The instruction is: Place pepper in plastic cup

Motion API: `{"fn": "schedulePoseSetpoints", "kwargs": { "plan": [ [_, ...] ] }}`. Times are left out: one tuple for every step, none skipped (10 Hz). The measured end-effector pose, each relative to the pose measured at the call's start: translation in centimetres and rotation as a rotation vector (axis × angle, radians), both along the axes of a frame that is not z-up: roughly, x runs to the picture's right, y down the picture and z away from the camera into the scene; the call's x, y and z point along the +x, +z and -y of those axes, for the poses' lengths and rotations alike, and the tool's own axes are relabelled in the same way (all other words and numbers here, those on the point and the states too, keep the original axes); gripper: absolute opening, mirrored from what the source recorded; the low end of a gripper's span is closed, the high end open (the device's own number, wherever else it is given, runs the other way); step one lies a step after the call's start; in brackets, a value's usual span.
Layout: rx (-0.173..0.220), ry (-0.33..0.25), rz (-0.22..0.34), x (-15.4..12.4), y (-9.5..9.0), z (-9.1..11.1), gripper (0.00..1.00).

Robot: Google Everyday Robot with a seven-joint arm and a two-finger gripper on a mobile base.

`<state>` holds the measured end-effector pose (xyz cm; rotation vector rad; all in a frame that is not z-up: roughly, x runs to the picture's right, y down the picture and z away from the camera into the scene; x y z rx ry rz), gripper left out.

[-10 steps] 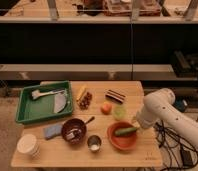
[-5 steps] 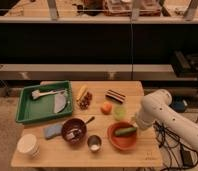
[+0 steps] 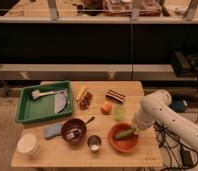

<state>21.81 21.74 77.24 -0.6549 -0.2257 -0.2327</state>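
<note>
Nearest me on the worktop [image 3: 67,159] stand a white tub [image 3: 28,145] at the left, a metal cup [image 3: 94,143] in the middle and a red bowl [image 3: 115,145] to the right. The pepper [image 3: 124,133] lies inside that bowl, tilted, its right end raised towards the rim. My hand [image 3: 134,128] is at that raised end, at the bowl's right edge, hanging from the white arm [image 3: 159,107] that reaches in from the right. From here I cannot tell how far open it is, or whether it has hold of the pepper. Just behind the metal cup sit a dark bowl [image 3: 72,131] and a blue sponge [image 3: 52,131]. Beyond the red bowl stands a pale green cup [image 3: 119,113], beside an orange [image 3: 107,107] and just left of the arm. Farther back is a green tray [image 3: 24,114] at the left.
</note>
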Motion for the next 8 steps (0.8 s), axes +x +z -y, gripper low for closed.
{"fn": "schedulePoseSetpoints", "kwargs": {
  "plan": [
    [0.002, 0.002, 0.000, 0.0, 0.0, 0.0, 0.14],
    [0.006, 0.005, 0.001, 0.0, -0.1, 0.1, 0.14],
    [0.019, 0.008, 0.006, 0.0, -0.6, 0.7, 0.14],
    [0.031, 0.009, 0.010, 0.0, -1.1, 1.3, 0.14],
    [0.046, 0.009, 0.014, 0.1, -1.8, 2.1, 0.14],
    [0.067, 0.010, 0.017, 0.1, -2.7, 3.2, 0.14],
    [0.092, 0.009, 0.016, 0.3, -3.7, 4.6, 0.14],
    [0.107, 0.005, 0.014, 0.2, -4.1, 5.7, 0.14]
  ]
}}
